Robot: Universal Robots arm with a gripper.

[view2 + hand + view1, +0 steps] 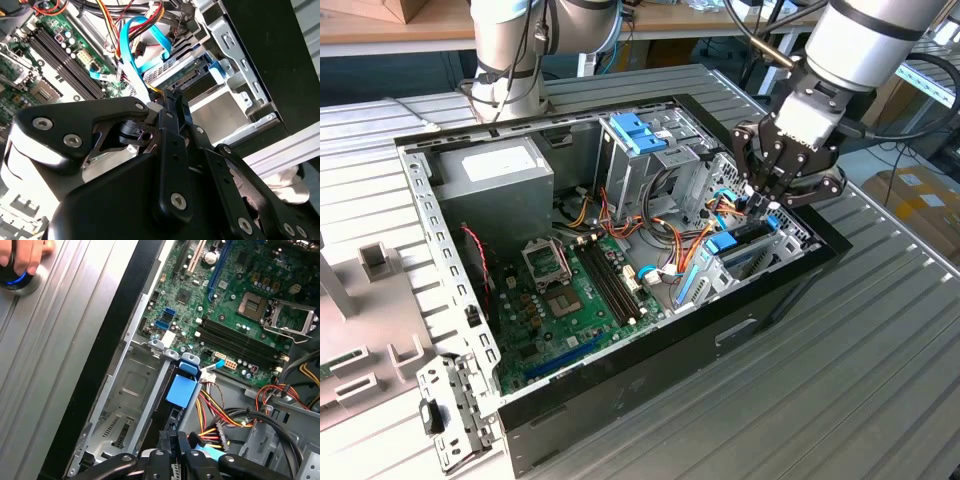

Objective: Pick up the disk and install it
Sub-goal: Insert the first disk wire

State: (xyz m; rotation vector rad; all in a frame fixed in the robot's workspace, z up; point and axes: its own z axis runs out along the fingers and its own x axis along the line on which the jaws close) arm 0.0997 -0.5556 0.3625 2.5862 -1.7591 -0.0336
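Where the gripper (pixel 760 200) dips in, the disk (pixel 181 390) half hidden.

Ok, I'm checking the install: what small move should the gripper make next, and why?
Probably a gentle push along the bay: the disk lies in the metal drive bay, the gripper at its end, and full seating can't be confirmed.

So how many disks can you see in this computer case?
1. The disk sits in the drive bay at the computer case's corner on the exterior view's right, just below the gripper. More may be hidden inside the metal drive cage.
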